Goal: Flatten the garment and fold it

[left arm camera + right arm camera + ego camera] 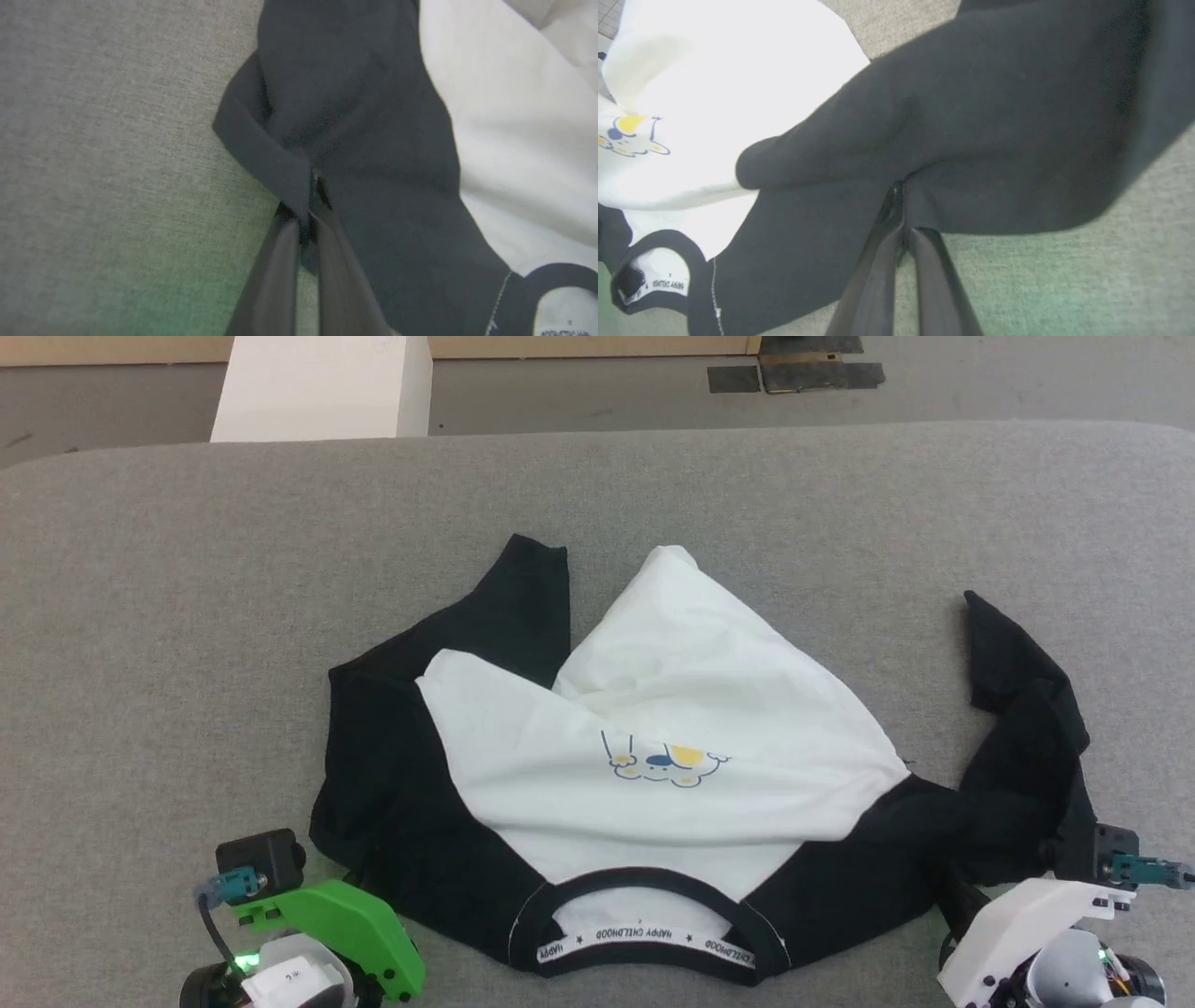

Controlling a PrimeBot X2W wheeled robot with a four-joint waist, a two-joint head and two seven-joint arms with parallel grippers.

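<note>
Head view shows a grey tabletop point(187, 616) carrying a white-bodied raglan shirt point(672, 681). It lies rumpled from the centre toward 6 o'clock, with the collar at the near edge. The white body is folded over itself into a peak pointing to 12 o'clock. One black sleeve point(523, 607) doubles back toward 11 o'clock, and the second sleeve point(1018, 691) bunches up at 3 o'clock. At 7 o'clock the left claw point(309, 210) has its fingers pressed together on a fold of black sleeve cloth. At 5 o'clock the right claw point(901, 219) is likewise pinched closed on black sleeve cloth. A yellow-and-blue cartoon print point(665, 765) sits on the chest. Lettered neck tape point(644, 938) reading HAPPY CHILDHOOD lines the collar at 6 o'clock.
</note>
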